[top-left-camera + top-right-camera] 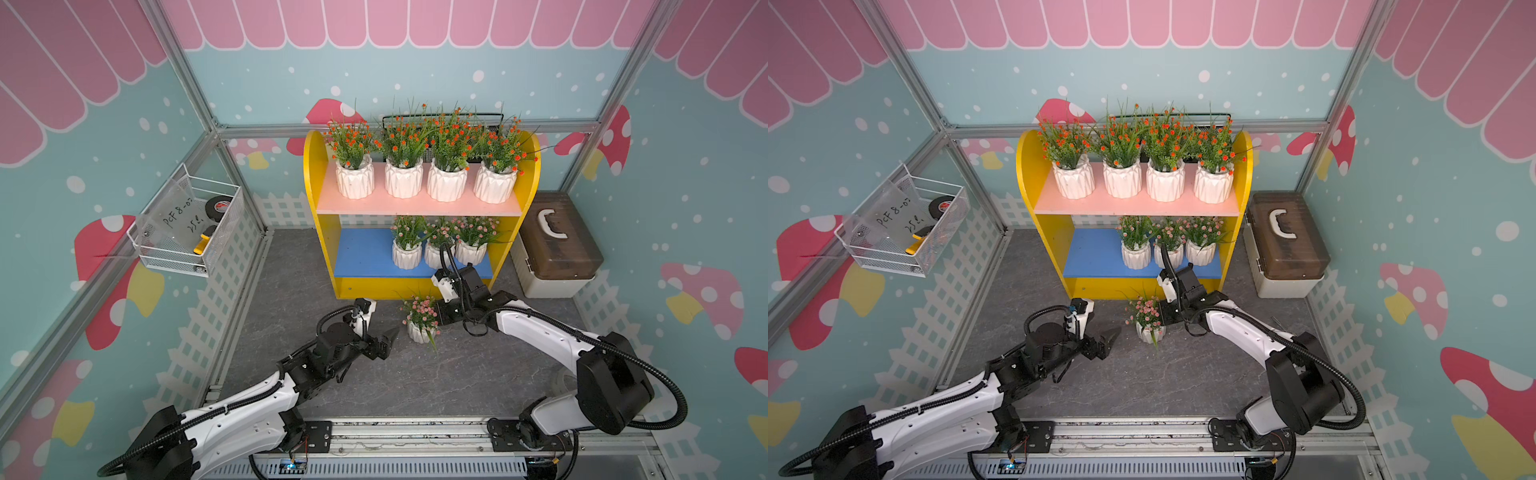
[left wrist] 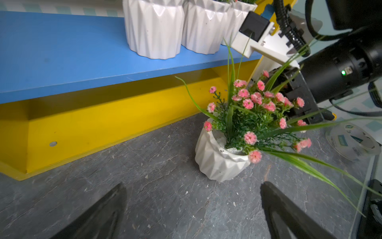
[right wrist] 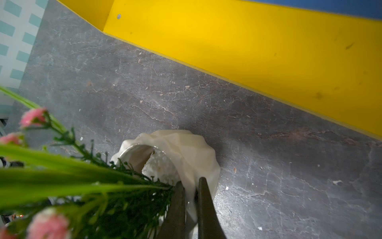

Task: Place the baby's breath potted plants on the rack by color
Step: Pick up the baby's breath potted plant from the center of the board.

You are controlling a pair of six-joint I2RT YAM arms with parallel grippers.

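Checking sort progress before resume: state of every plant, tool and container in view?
orange-flowered plants, all four upright on pink shelf
shelved pink-flowered plants, three upright on blue shelf
last pink-flowered plant, tilted, not yet shelved, rim pinched
right tool, shut on last pink-flowered plant
left tool, open, empty
storage box, lid closed

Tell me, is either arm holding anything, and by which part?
The right gripper pinches the pink-flowered pot by its rim; the left gripper is open, empty.
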